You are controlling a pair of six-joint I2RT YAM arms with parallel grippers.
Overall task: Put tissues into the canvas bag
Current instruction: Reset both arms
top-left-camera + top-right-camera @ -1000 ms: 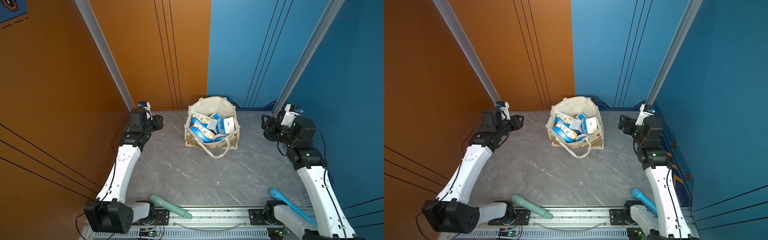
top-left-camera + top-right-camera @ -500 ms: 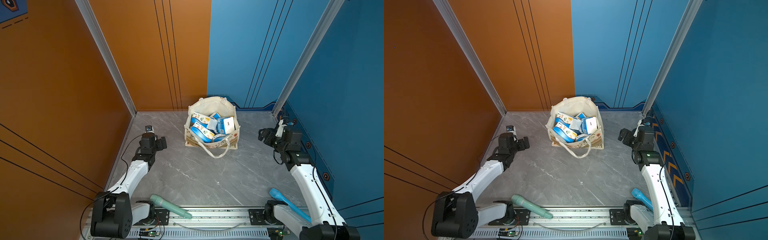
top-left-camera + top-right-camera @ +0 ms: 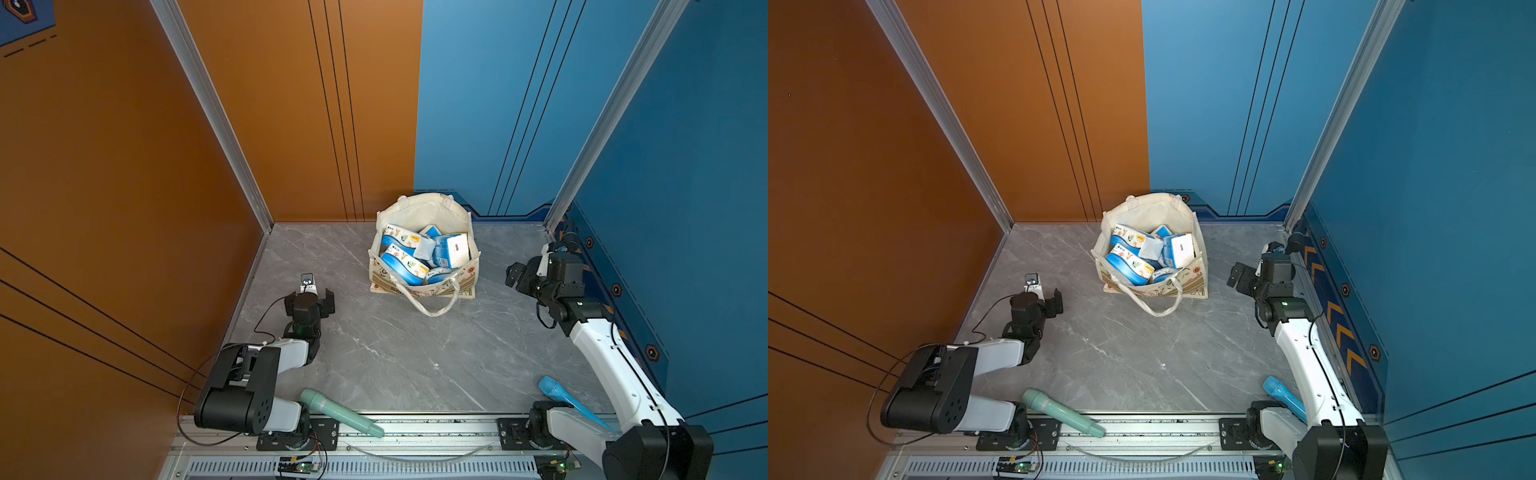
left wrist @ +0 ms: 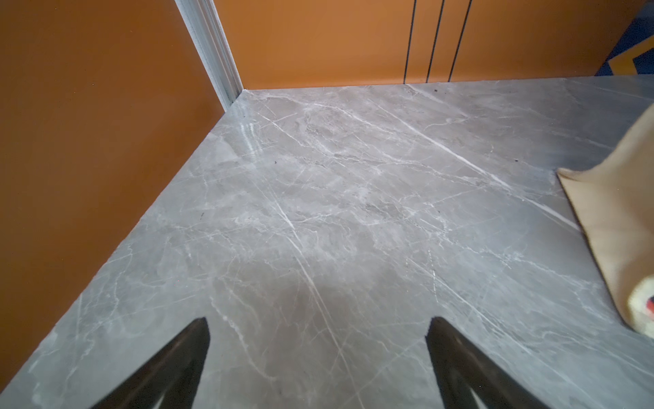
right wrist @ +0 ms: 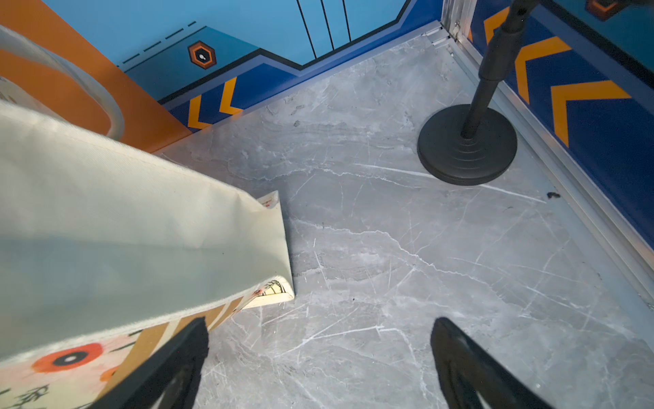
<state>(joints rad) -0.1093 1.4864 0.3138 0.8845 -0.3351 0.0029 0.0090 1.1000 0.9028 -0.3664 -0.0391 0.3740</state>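
Observation:
The canvas bag stands open at the back middle of the grey table, one rope handle hanging over its front. Several blue and white tissues lie piled inside it. My left gripper sits low over the table to the bag's left, open and empty. In the left wrist view the left gripper frames bare marble, with a corner of the bag at the edge. My right gripper is open and empty to the bag's right. The right wrist view shows the right gripper beside the bag's side.
A teal cylinder lies at the front left by the rail, and a light-blue cylinder at the front right. A black round-based stand occupies the far right corner. Orange and blue walls enclose the table on three sides.
Both arms have come down from beside the bag's top, and the left has drawn back toward the front, now low over the table. The left jaws have spread wider.

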